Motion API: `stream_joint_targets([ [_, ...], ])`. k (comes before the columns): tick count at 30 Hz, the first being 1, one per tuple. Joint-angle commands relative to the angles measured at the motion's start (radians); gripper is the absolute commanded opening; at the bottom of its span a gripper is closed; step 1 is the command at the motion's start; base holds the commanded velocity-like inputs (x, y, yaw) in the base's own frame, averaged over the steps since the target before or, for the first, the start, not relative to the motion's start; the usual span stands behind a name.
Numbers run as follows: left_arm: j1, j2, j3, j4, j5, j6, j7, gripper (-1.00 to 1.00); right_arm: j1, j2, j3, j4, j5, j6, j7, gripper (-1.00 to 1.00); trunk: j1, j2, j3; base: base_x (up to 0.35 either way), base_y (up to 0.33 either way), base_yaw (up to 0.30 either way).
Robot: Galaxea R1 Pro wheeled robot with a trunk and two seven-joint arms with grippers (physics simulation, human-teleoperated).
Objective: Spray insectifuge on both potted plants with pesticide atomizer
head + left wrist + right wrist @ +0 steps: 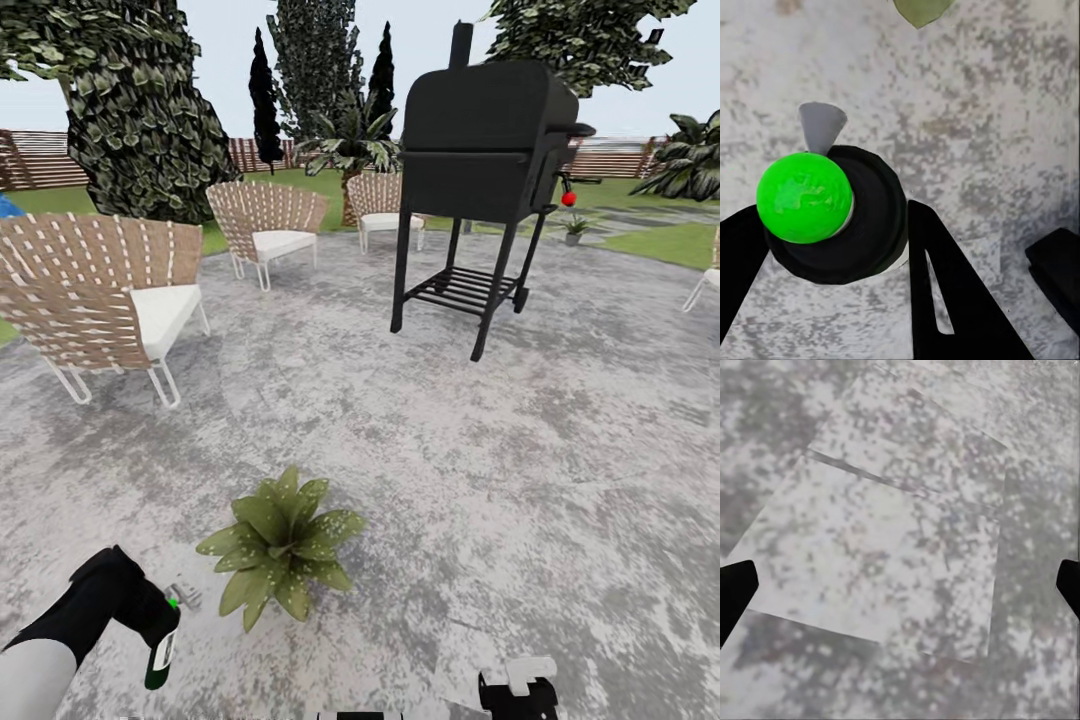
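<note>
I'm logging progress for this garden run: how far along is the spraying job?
Pickup looks done: the left gripper holds the pesticide atomizer. In hand: it hangs beside the potted plant, whose leaves carry pale speckles. Left: full coverage is unconfirmed, and a second small potted plant sits beyond the grill.

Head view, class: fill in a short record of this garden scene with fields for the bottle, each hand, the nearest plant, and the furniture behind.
bottle: atomizer, dark green, held above the paving
left hand: shut on the atomizer, beside the plant
right hand: open, over bare paving
plant: low leafy rosette on the paving, pale specks on its leaves
furniture: black grill; four woven chairs
</note>
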Motion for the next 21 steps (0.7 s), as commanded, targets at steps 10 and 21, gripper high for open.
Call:
stream_joint_targets([
  [10, -0.001, -0.016, 0.003, -0.002, -0.009, 0.007, -0.006, -1.0, 0.0, 0.001, 0.009, 0.0, -0.007, -0.002, -0.002, 1.0, 0.0, 0.0, -0.007, -0.018, -0.145, 0.204],
  [21, 0.0, -0.08, -0.005, 0.004, -0.02, 0.017, 0.125, -1.0, 0.0, 0.003, 0.009, 0.0, -0.007, -0.002, -0.002, 1.0, 0.0, 0.0, -0.017, -0.033, 0.038, 0.116],
])
